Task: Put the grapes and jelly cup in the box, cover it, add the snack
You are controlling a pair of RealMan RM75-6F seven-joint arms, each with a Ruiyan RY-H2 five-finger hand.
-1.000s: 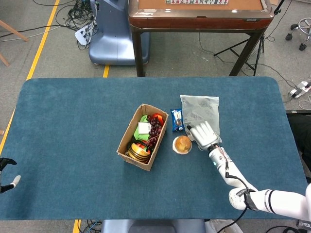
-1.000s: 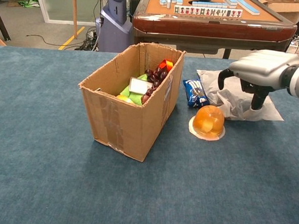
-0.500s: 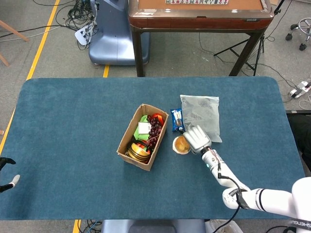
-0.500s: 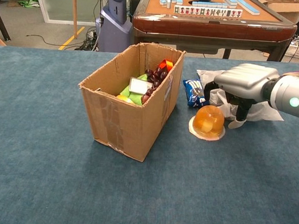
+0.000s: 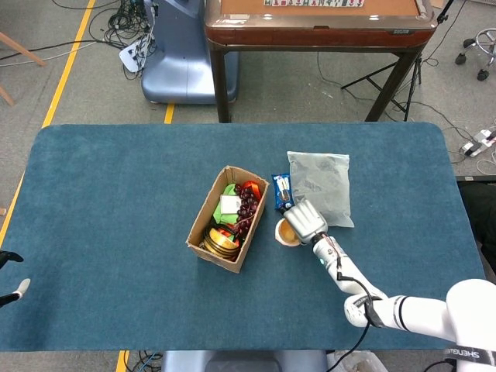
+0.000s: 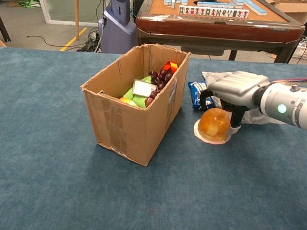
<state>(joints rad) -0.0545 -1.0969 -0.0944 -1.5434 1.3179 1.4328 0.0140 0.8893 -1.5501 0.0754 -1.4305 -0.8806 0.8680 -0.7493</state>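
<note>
The open cardboard box (image 5: 203, 225) (image 6: 127, 118) stands mid-table with dark grapes (image 5: 248, 205) (image 6: 160, 79) lying in it among green and orange items. Just right of it the orange jelly cup (image 5: 287, 232) (image 6: 212, 126) rests on the blue cloth. My right hand (image 5: 306, 219) (image 6: 233, 86) hovers over the cup's far right side, fingers spread down around it; I cannot tell if they touch it. A small blue snack packet (image 5: 281, 191) (image 6: 198, 94) lies behind the cup. Only the fingertips of my left hand (image 5: 9, 279) show at the table's near left edge, apart and holding nothing.
A grey plastic bag (image 5: 322, 186) (image 6: 268, 114) lies flat behind my right hand. Beyond the table's far edge stand a brown mahjong table (image 5: 318, 23) (image 6: 222, 20) and a blue-grey machine base (image 5: 182, 54).
My right hand has moved left and down from above the grey bag until it hangs over the jelly cup. The cup, box and left hand have not moved.
</note>
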